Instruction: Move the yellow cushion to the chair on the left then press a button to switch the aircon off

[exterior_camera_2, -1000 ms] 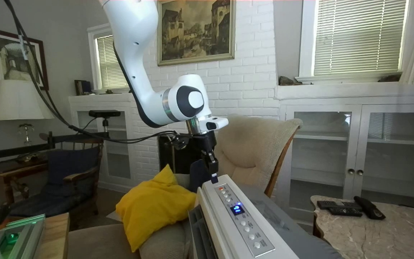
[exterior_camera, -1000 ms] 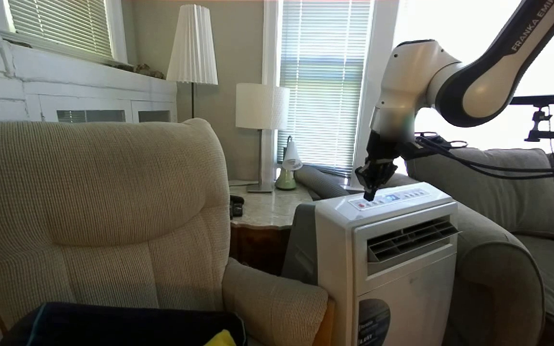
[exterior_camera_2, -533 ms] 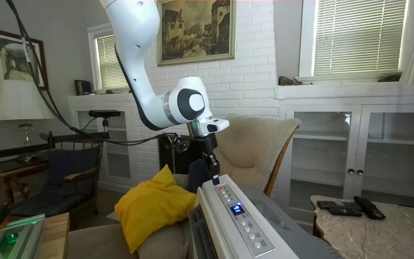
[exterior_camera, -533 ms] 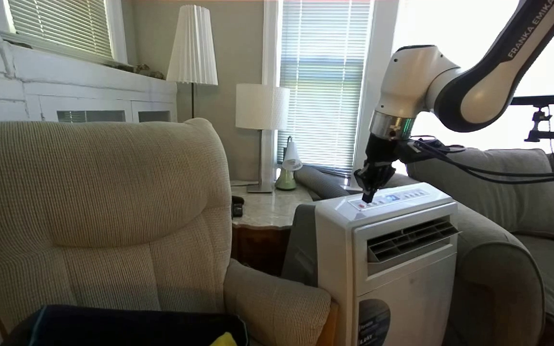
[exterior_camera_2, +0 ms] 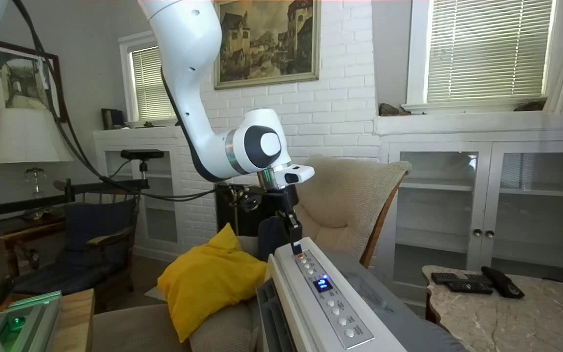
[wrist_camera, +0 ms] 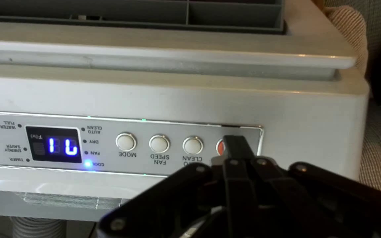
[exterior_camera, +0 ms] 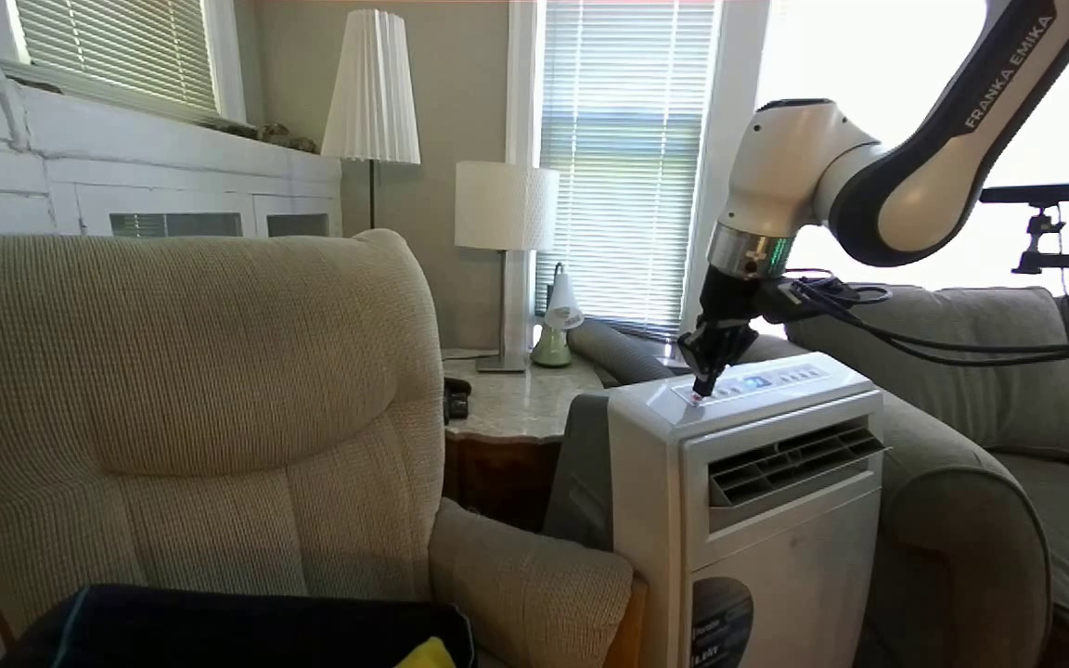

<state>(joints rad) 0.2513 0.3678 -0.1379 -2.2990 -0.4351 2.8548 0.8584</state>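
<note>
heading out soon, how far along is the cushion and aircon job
Looks done: the yellow cushion appears to rest on the chair.
In hand: the gripper is shut at the red button on the aircon, contact unclear.
Left: completing the switch-off, since the display is lit.

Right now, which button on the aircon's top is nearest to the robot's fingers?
The orange-red button, at the right end of the row in the wrist view; the fingers partly cover it there. The other buttons are white.
</note>
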